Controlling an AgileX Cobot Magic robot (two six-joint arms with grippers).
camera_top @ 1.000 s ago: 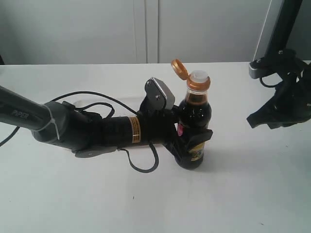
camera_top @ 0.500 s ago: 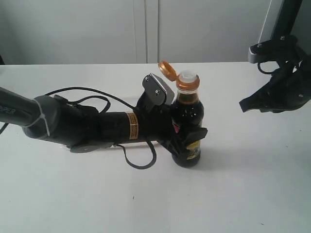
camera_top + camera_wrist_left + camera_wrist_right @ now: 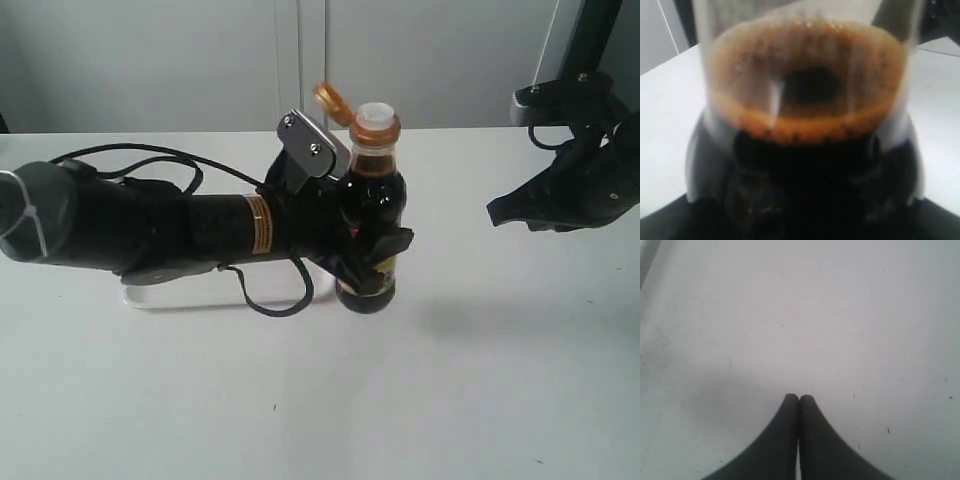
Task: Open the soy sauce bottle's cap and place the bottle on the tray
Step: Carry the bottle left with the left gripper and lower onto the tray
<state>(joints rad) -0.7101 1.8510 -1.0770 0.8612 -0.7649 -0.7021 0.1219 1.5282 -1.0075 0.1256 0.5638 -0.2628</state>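
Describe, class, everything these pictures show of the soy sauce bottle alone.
The soy sauce bottle is small and clear, plastic or glass, nearly full of dark brown-black liquid, with foam at the liquid's top in the left wrist view. A yellow label shows low on it. Its orange-gold cap is flipped open on its hinge above a pale spout. It stands about upright, clamped around the body by the left gripper; whether its base touches the table is unclear.

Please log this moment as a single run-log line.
left gripper: shut on bottle, upright, lifted | cap: flipped open | tray: behind left arm, bottle not on it | right gripper: shut, empty
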